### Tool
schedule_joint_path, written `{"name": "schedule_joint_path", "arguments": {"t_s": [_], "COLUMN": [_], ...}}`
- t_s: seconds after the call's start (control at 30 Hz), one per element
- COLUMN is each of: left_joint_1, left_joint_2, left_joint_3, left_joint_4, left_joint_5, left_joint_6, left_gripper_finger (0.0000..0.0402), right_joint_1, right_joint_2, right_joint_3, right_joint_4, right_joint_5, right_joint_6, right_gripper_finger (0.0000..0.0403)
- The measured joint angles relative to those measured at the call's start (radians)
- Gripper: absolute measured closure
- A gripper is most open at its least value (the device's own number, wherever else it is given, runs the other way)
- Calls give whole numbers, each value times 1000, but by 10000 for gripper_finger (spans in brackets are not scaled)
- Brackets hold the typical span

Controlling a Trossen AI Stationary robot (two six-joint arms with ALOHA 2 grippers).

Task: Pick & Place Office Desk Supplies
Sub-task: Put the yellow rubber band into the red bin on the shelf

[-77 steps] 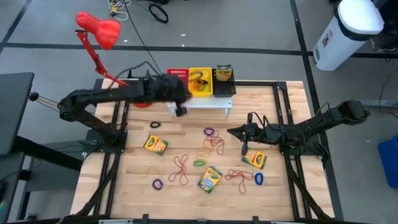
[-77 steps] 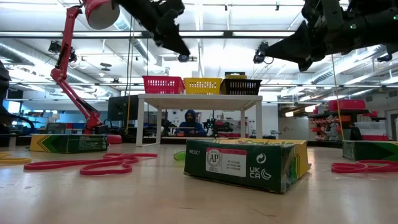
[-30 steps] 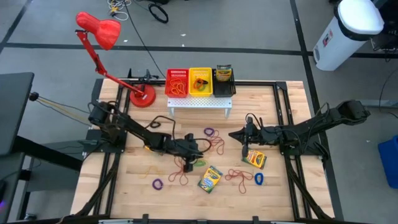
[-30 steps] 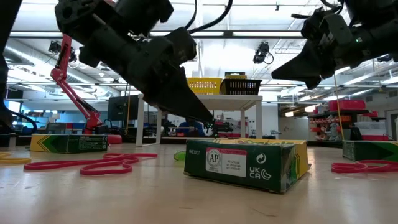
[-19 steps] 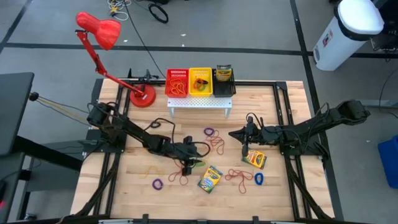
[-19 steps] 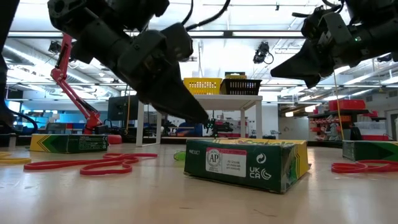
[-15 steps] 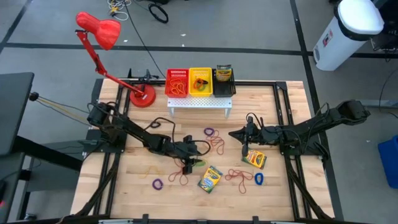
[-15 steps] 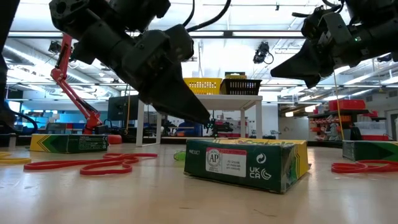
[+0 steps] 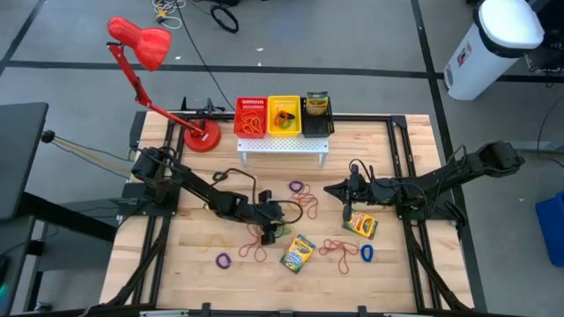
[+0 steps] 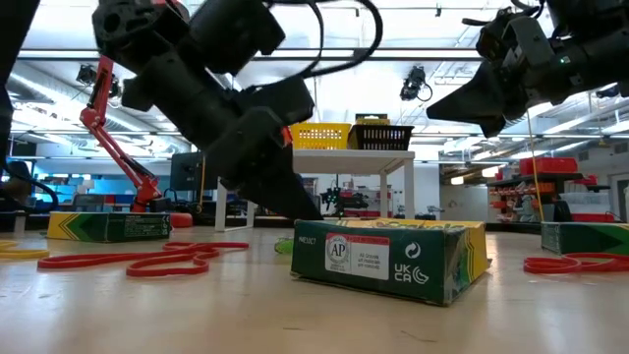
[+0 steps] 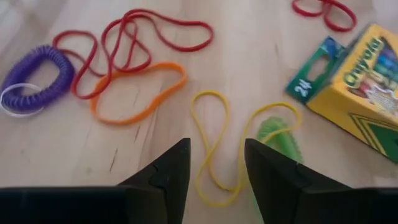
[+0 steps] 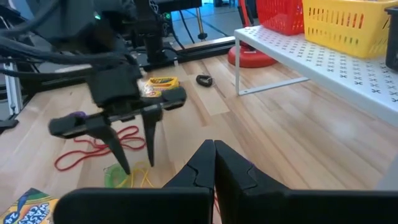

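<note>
We count four crayon boxes: one (image 9: pixel 298 253) near the table's middle at six o'clock, one (image 9: pixel 360 225) at four o'clock, one under the left arm, one in the black basket (image 9: pixel 317 113). Loose rubber bands (image 9: pixel 256 239) lie scattered mid-table. The left gripper (image 11: pixel 215 163) stands apart over a yellow band (image 11: pixel 211 143), not gripping it. The right gripper (image 12: pixel 214 155) hovers closed at three o'clock. The wooden table (image 9: pixel 194 255) carries a white rack (image 9: pixel 282 145) at twelve o'clock and a red lamp (image 9: pixel 141 42) at ten o'clock.
</note>
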Motion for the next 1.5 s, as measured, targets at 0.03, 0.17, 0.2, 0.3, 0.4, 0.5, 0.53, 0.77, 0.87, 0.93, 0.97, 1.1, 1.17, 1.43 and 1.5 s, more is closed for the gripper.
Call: {"name": "schedule_joint_path", "arguments": {"t_s": [0.03, 0.17, 0.2, 0.3, 0.4, 0.5, 0.53, 0.77, 0.87, 0.93, 0.97, 1.1, 1.17, 1.43, 1.5], "left_joint_1": [7, 30, 32, 37, 32, 18, 16, 14, 13, 12, 11, 1, -5, -11, -10], "left_joint_2": [0, 0, 0, 0, 0, -1, -2, -6, -9, -15, -25, -106, -167, -461, -530], "left_joint_3": [0, 1, 1, 1, 2, 2, 2, 5, 28, 53, 68, 127, 136, 137, 137], "left_joint_4": [-2, -26, -37, -59, -85, -103, -106, -144, -186, -241, -283, -430, -493, -587, -583], "left_joint_5": [15, 63, 63, 77, 88, 55, 54, 51, 51, 43, 40, -10, -36, -113, -137], "left_joint_6": [-10, -29, -30, -33, -19, -8, -7, 9, 35, 55, 67, 88, 87, 61, 59], "left_gripper_finger": [246, 253, 255, 267, 281, 285, 286, 318, 357, 384, 392, 395, 396, 397, 396], "right_joint_1": [0, 0, 0, 0, 0, 0, 0, 0, 0, 0, 0, 0, 0, 0, 0], "right_joint_2": [0, 0, 0, 0, 0, 0, 0, 0, 0, 0, 0, 0, 0, 0, 0], "right_joint_3": [0, 0, 0, 0, 0, 0, 0, 0, 0, 0, 0, 0, 0, 0, 0], "right_joint_4": [3, 8, 8, 8, 13, 16, 16, 26, 35, 32, 32, 32, 28, 29, 30], "right_joint_5": [0, 0, 0, 0, 0, 0, 0, 0, 0, 0, 0, 0, 0, -1, -1], "right_joint_6": [0, 0, 0, 0, 0, 0, 0, 0, 0, 0, 0, 0, 0, 0, 0], "right_gripper_finger": [397, 397, 397, 397, 397, 397, 397, 397, 397, 397, 397, 397, 397, 397, 397]}}
